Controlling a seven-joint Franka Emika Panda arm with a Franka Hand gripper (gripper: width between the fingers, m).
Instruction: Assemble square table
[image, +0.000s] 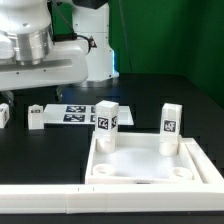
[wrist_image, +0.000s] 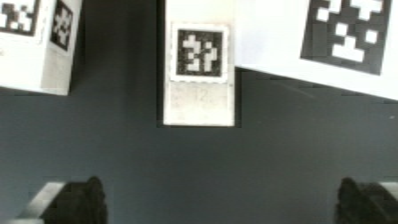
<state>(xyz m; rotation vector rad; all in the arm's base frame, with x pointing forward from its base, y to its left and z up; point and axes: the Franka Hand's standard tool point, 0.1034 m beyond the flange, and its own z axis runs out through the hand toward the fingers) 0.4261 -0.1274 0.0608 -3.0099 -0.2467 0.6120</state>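
Observation:
The square table top (image: 150, 165), a white rimmed slab with round corner sockets, lies at the front of the exterior view. Two tagged white legs stand upright at its far corners, one (image: 107, 117) to the exterior view's left and one (image: 171, 121) to its right. A third leg (image: 36, 117) lies flat on the black table and shows centred in the wrist view (wrist_image: 199, 75). A fourth leg (image: 4, 114) lies beside it (wrist_image: 36, 45). My gripper (wrist_image: 219, 205) is open and empty, hovering above the lying leg, with both dark fingertips (wrist_image: 71, 200) apart from it.
The marker board (image: 75, 112) lies flat behind the slab and shows in the wrist view (wrist_image: 347, 40). A long white bar fence (image: 40, 200) runs along the front edge. The white arm (image: 30, 50) hangs over the exterior view's left rear.

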